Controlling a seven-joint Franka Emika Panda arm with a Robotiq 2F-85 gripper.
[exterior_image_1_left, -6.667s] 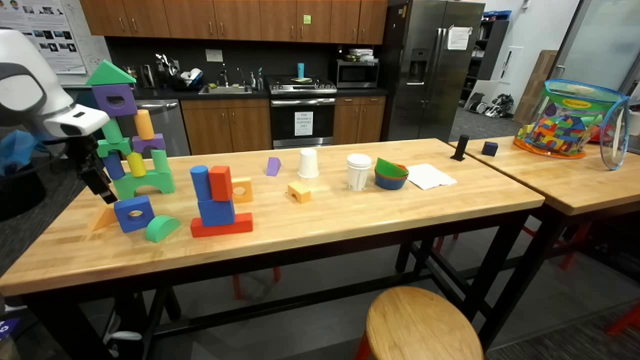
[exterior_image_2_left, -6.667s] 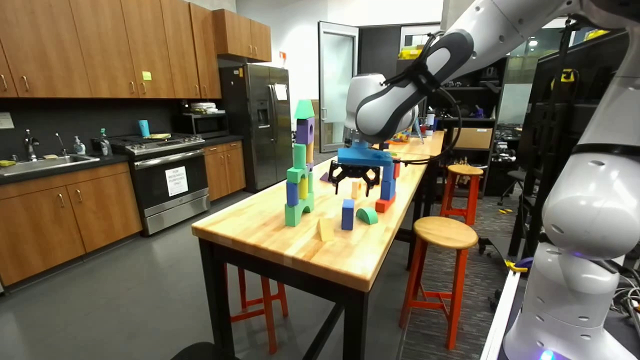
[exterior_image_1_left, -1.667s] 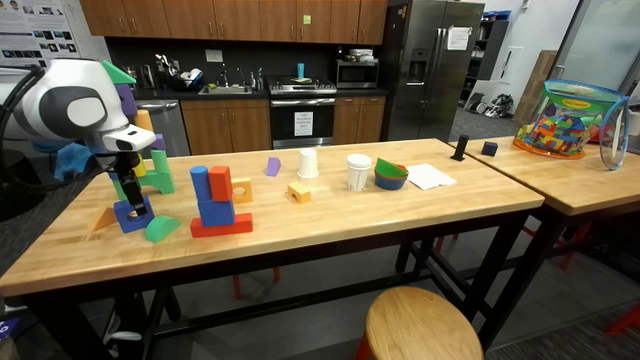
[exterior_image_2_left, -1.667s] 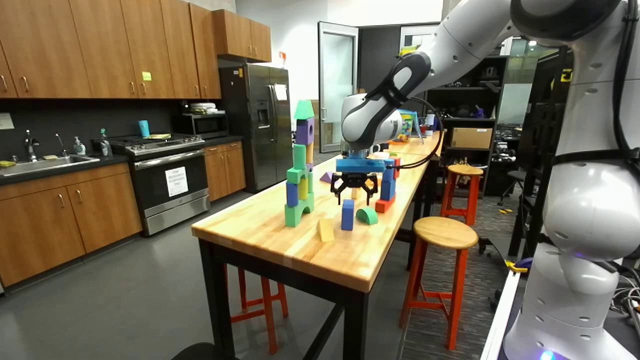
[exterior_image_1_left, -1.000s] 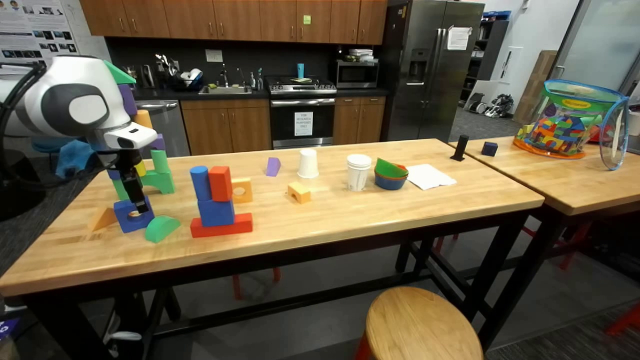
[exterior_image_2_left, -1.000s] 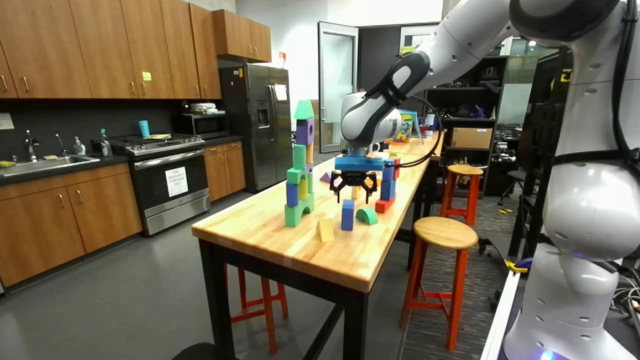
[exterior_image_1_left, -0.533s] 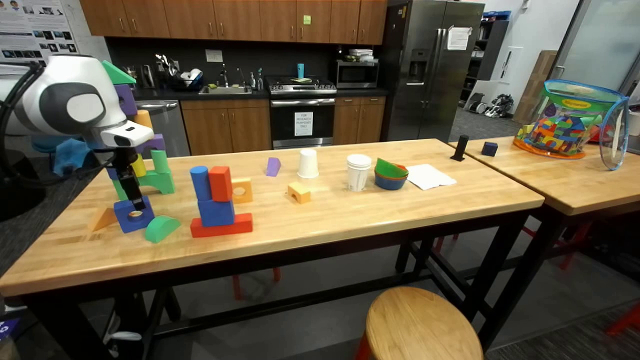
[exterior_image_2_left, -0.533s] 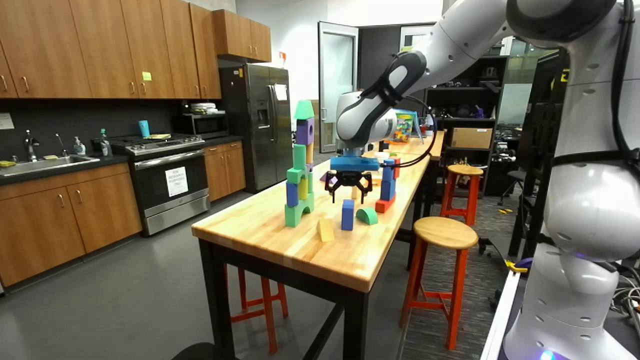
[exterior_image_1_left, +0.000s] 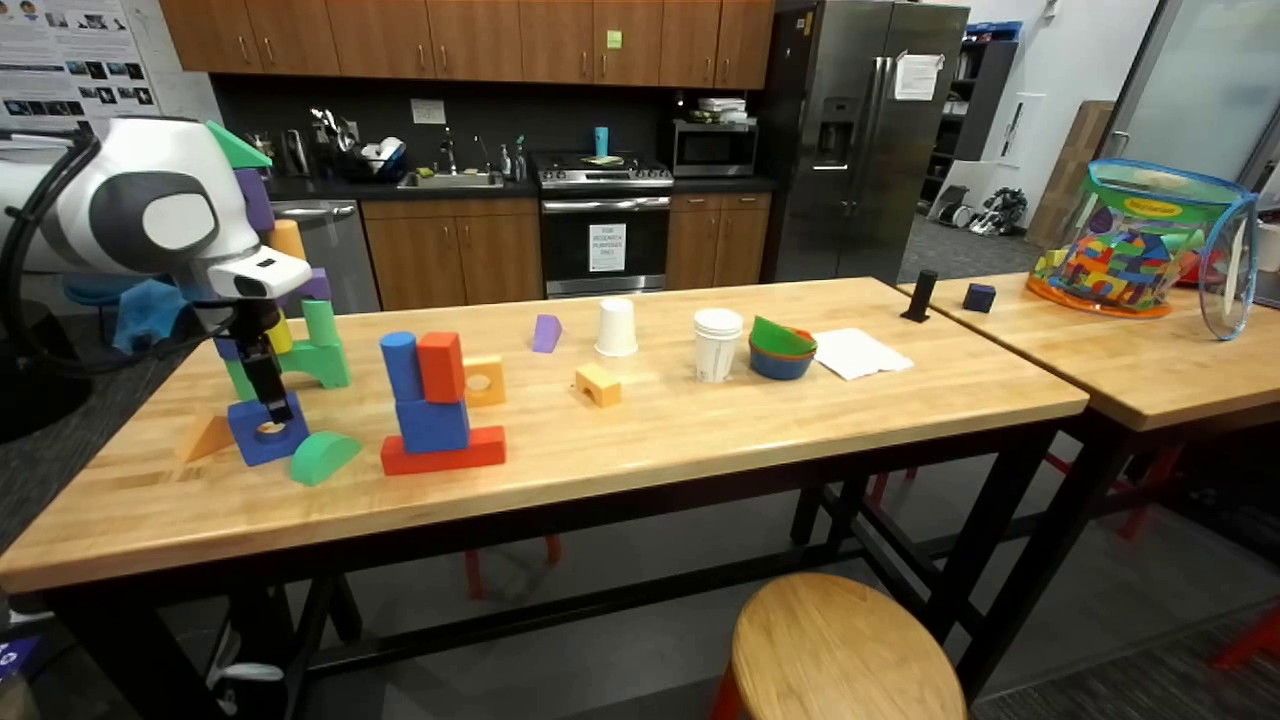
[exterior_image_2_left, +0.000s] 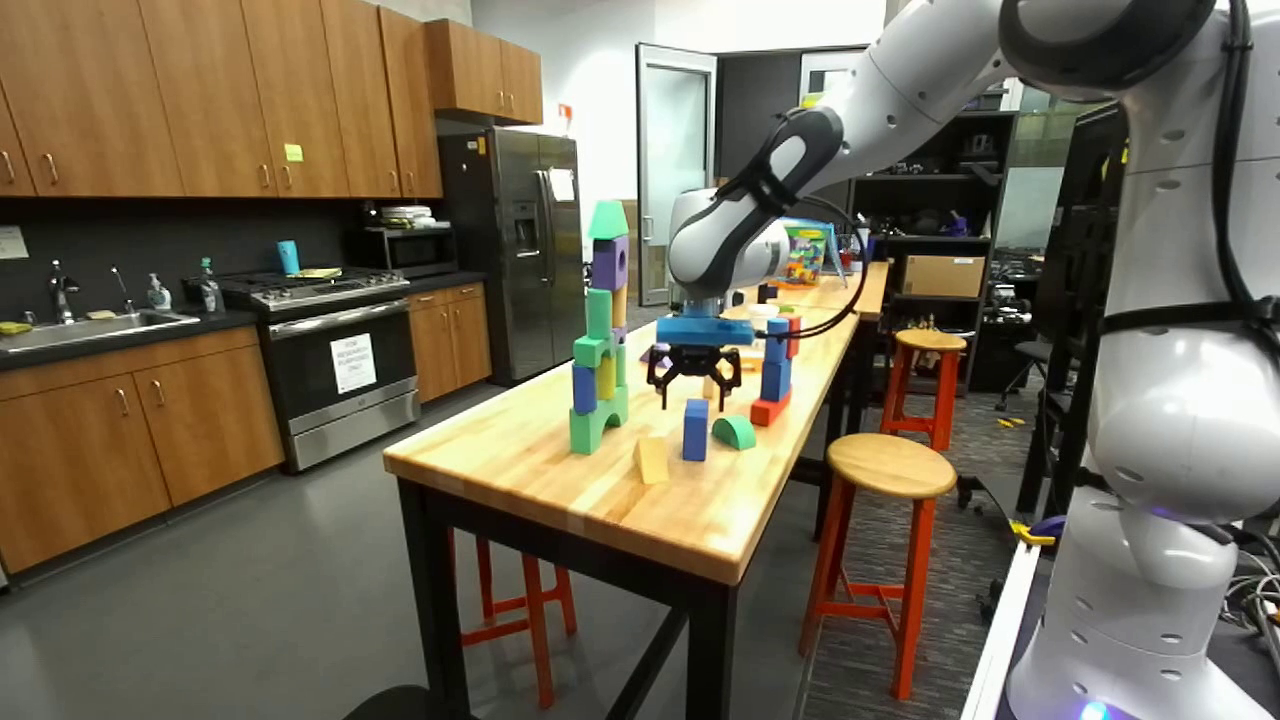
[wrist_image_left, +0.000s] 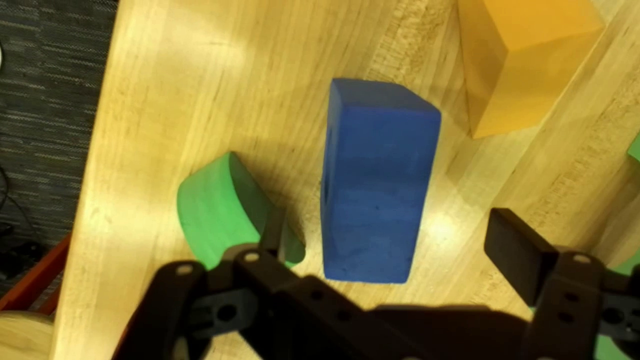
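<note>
My gripper (wrist_image_left: 391, 237) is open and empty, pointing down at the table. In the wrist view a blue block (wrist_image_left: 380, 185) stands ahead of and partly between the fingers, apart from both. The block also stands upright in both exterior views, with a round hole showing in one; the gripper (exterior_image_2_left: 693, 402) is above it and slightly behind. A green half-round block (wrist_image_left: 212, 210) is near the left finger, which overlaps it in the wrist view; I cannot tell if they touch. An orange wedge (wrist_image_left: 530, 75) lies on the blue block's other side.
A tall block tower (exterior_image_2_left: 598, 415) stands close to the gripper. A red and blue stack (exterior_image_1_left: 443, 450) stands on the opposite side. Farther along the table are a yellow arch (exterior_image_1_left: 598, 385), white cups (exterior_image_1_left: 617, 328), bowls (exterior_image_1_left: 782, 362) and a block bag (exterior_image_1_left: 1130, 240).
Over the whole span the gripper has come lower, over the blue block, and turned slightly. In the last second it has shifted slightly toward the tall tower. It stays open; the blocks have not moved.
</note>
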